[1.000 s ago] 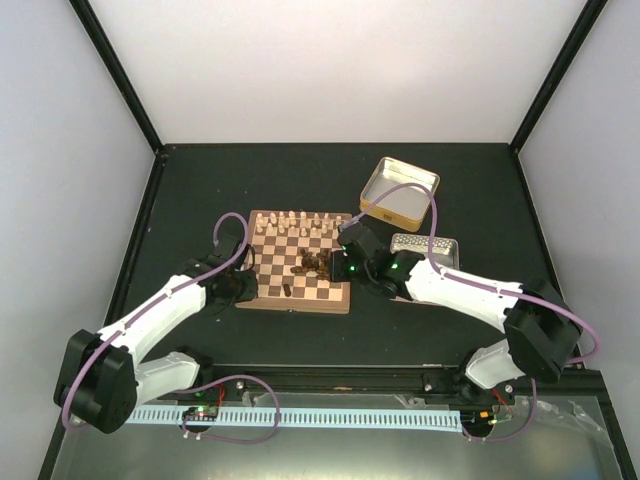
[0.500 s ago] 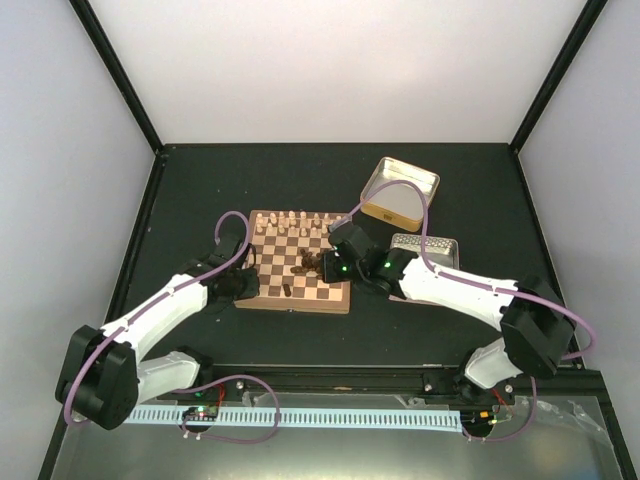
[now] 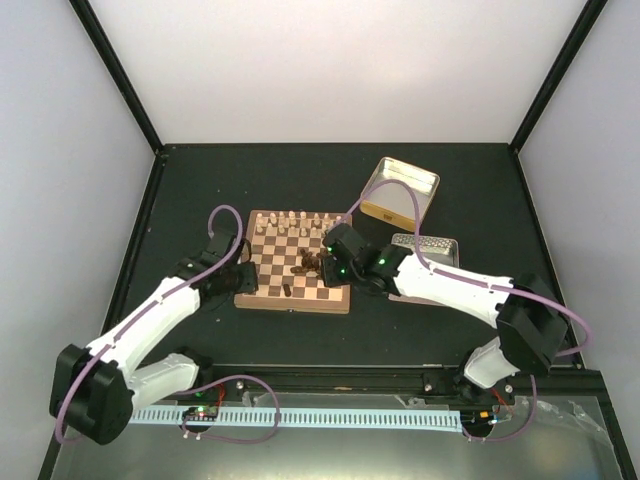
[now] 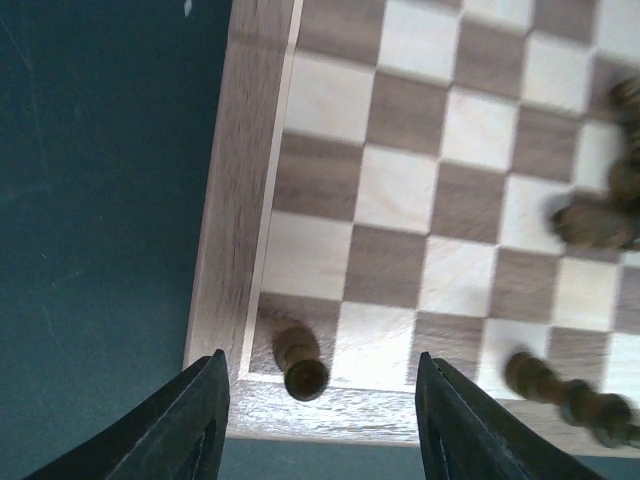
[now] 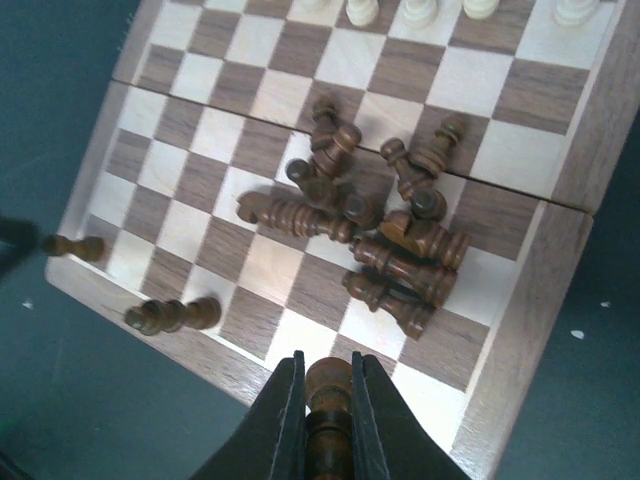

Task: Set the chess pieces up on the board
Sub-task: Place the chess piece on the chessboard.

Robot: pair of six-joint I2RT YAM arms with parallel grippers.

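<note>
The wooden chessboard (image 3: 262, 284) lies mid-table; it also shows in the left wrist view (image 4: 235, 200) and the right wrist view (image 5: 520, 330). A heap of dark brown chess pieces (image 5: 385, 225) lies toppled on its middle (image 3: 310, 264). One dark piece (image 4: 299, 362) stands on the near-left corner square, another (image 5: 172, 314) stands near the front edge. My left gripper (image 4: 318, 420) is open, its jaws either side of the corner piece, above it. My right gripper (image 5: 327, 400) is shut on a dark chess piece (image 5: 328, 385) above the board's near right part.
Pale cream chessmen (image 3: 290, 222) stand along the board's far rows. An open gold tin (image 3: 398, 190) and a silver tin (image 3: 425, 247) lie right of the board. Black table (image 3: 180, 200) around, framed by dark posts.
My right gripper has stayed over the board with the dark piece in it. My left gripper has risen slightly at the board's near-left corner.
</note>
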